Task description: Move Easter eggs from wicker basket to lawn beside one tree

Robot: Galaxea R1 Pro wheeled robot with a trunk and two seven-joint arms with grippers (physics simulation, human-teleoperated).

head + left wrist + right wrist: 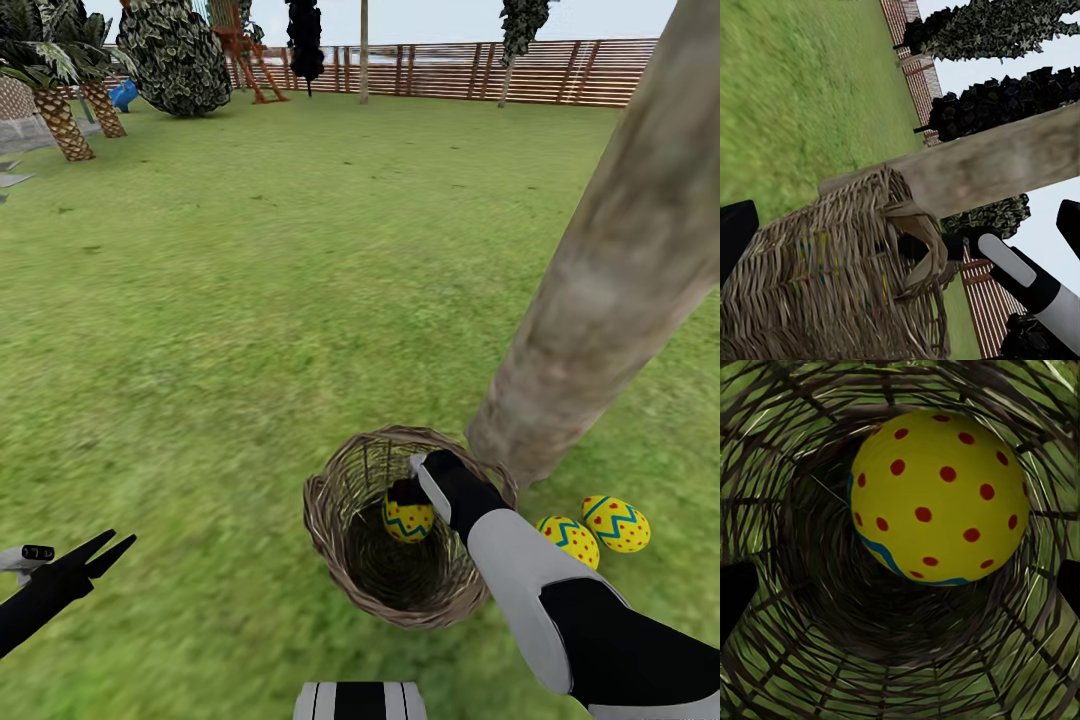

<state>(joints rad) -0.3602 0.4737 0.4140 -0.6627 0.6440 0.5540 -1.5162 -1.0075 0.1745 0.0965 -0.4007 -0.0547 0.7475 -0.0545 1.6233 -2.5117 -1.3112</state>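
Note:
One Easter egg (409,521), yellow with red dots and a blue zigzag, lies inside the wicker basket (335,520) on the lawn (250,300). My right gripper (408,494) reaches down into the basket just above this egg. In the right wrist view the egg (941,499) sits ahead between widely spread fingertips (735,600), untouched. Two more eggs (568,541) (616,523) rest on the grass at the foot of the thick tree (600,270), right of the basket. My left gripper (112,548) hovers open low at the left, facing the basket (832,285).
The tree trunk (997,165) leans just behind the basket's far rim. Palms (60,115), bushes and a wooden play frame (245,50) stand far back along the slatted fence (560,72). Wide grass lies to the left and ahead.

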